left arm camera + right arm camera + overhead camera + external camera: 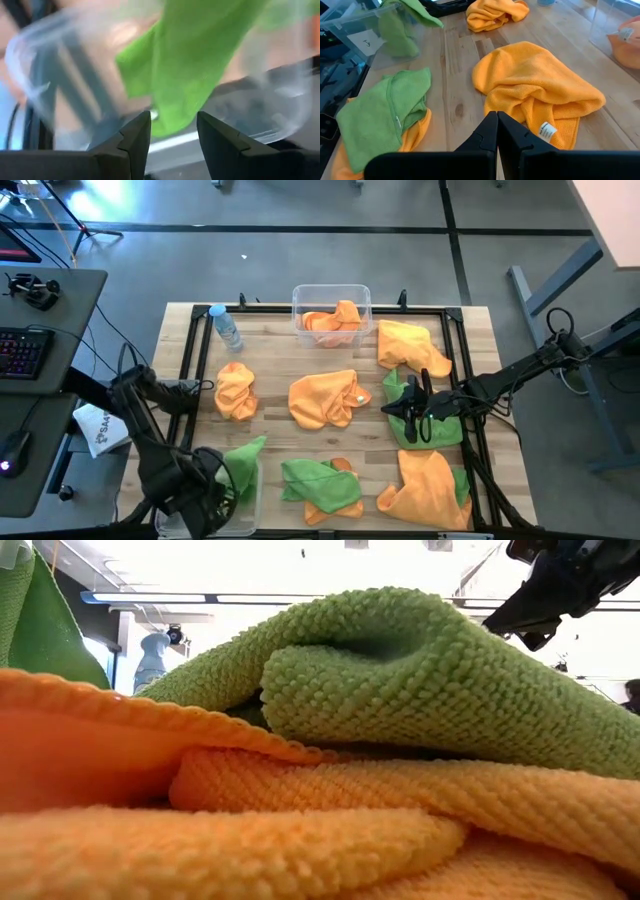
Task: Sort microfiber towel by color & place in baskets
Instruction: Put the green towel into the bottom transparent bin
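The near-left basket (247, 498) is a clear tub, and a green towel (246, 453) drapes over its far rim into it. My left gripper (173, 131) is open at this tub, and the towel's lower tip (167, 122) hangs just beyond its fingertips. The far basket (303, 298) holds orange towels (334, 319). My right gripper (496, 131) is shut and holds nothing. It hovers over a green towel (437, 427) at the table's right, facing the middle orange towel (535, 90). My left gripper: the green towel's lower tip (167, 122) shows in the gap between the open fingers (137, 135), but I cannot tell whether it touches them. The towel hangs down inside the tub.
More towels lie loose on the table: orange ones (236, 390), (410, 345), (425, 490) and a green one on an orange one (318, 483) at the near edge. A water bottle (225, 327) stands at the far left. A desk with a keyboard (22, 350) stands left of the table.
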